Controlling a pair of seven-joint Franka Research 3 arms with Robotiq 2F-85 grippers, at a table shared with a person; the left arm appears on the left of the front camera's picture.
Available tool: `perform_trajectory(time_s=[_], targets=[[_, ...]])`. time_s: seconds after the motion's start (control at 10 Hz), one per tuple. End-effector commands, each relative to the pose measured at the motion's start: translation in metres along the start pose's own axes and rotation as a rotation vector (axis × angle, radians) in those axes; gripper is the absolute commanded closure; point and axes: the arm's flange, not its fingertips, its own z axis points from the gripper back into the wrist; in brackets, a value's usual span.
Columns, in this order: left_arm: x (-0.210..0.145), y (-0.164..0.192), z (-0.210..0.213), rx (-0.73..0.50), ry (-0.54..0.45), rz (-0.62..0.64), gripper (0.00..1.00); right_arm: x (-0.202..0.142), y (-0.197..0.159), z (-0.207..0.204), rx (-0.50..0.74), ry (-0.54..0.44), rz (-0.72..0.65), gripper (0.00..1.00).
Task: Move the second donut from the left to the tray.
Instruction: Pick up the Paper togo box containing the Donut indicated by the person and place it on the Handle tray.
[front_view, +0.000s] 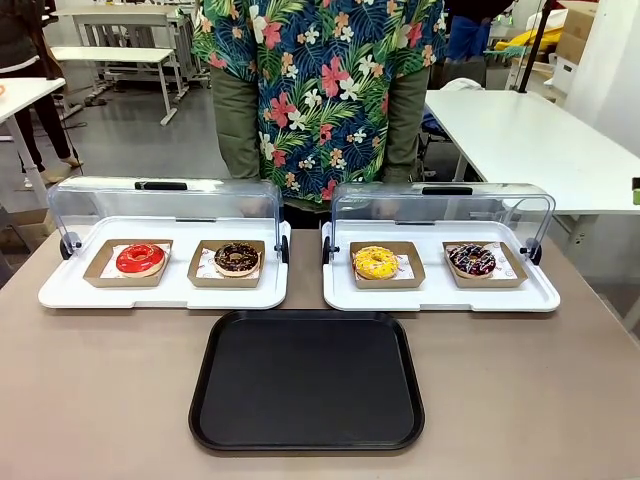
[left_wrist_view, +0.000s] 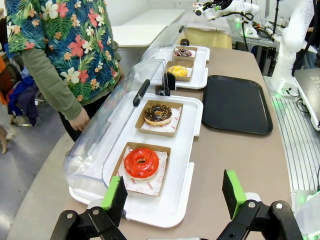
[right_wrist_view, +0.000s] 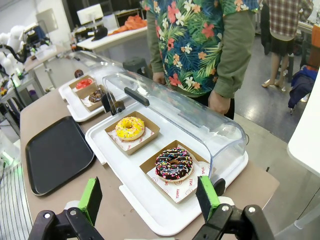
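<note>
The dark chocolate-glazed donut (front_view: 237, 258) with pale sprinkles sits in its brown cardboard holder on the left white display tray, right of the red-glazed donut (front_view: 140, 259). In the left wrist view the chocolate donut (left_wrist_view: 158, 114) lies beyond the red one (left_wrist_view: 141, 162). The black tray (front_view: 307, 380) rests bare in front of both display trays, also seen as the black tray (left_wrist_view: 236, 103) and the black tray (right_wrist_view: 55, 154). My left gripper (left_wrist_view: 173, 194) hangs open above the table's left end. My right gripper (right_wrist_view: 150, 198) hangs open above the right end.
A yellow donut (front_view: 375, 262) and a dark donut with colourful topping (front_view: 471, 260) sit on the right display tray (front_view: 440, 296). Both clear lids (front_view: 165, 204) stand raised at the back. A person in a floral shirt (front_view: 320, 80) stands at the far side.
</note>
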Motion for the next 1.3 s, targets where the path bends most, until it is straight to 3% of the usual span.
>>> perform_trajectory(time_s=[0.0, 1.2], targets=[[0.0023, -0.0058, -0.0022, 0.008, 0.012, 0.015, 0.00, 0.0027, 0.0008, -0.0001, 0.001, -0.006, -0.003, 0.00], [0.0023, -0.0058, -0.0022, 0.008, 0.012, 0.015, 0.00, 0.0027, 0.0008, -0.0001, 0.001, -0.006, -0.003, 0.00]])
